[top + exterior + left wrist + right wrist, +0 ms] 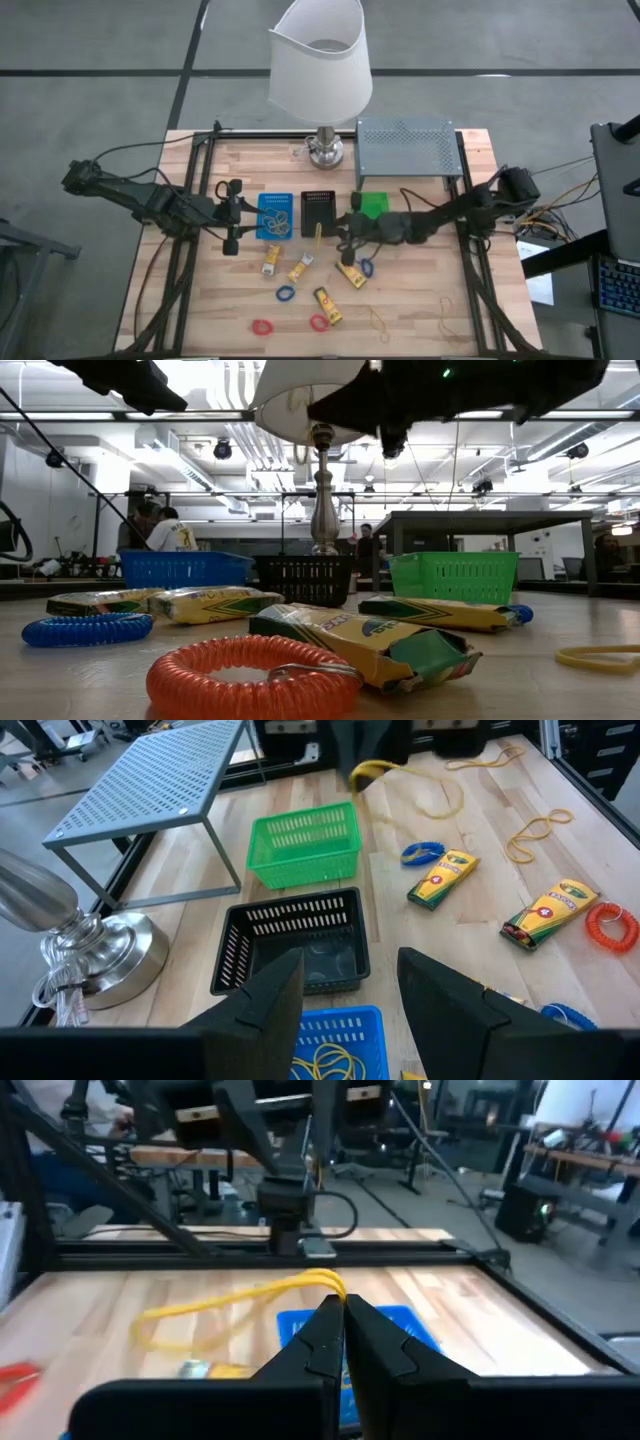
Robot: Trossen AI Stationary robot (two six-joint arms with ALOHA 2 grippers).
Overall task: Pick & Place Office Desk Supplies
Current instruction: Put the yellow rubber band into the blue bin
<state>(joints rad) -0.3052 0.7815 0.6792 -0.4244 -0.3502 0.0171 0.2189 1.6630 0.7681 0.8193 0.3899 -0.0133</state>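
Note:
My right gripper [341,1312] hangs above the table between the black tray [320,210] and the green tray [373,205], shut on a yellow rubber band [230,1302]. At the left, my left gripper [350,990] stands open with nothing between its fingers, just short of the blue tray [275,215], which holds rubber bands [330,1058]. Yellow packets [300,268], blue rings [285,294] and red rings [262,326] lie flat on the wood nearer the front. More rubber bands [380,320] lie at the front right. My right gripper pinches one end of the band's loop [330,1280] between its two fingertips. The fingers lie about level and come from the table's right side. The band is lifted clear of the table, and its slack loop [420,795] trails away from the fingertips.
A lamp [320,70] with a metal foot [325,150] stands at the far edge, beside a grey perforated shelf [405,145]. Dark frame rails [190,250] run along both sides of the table.

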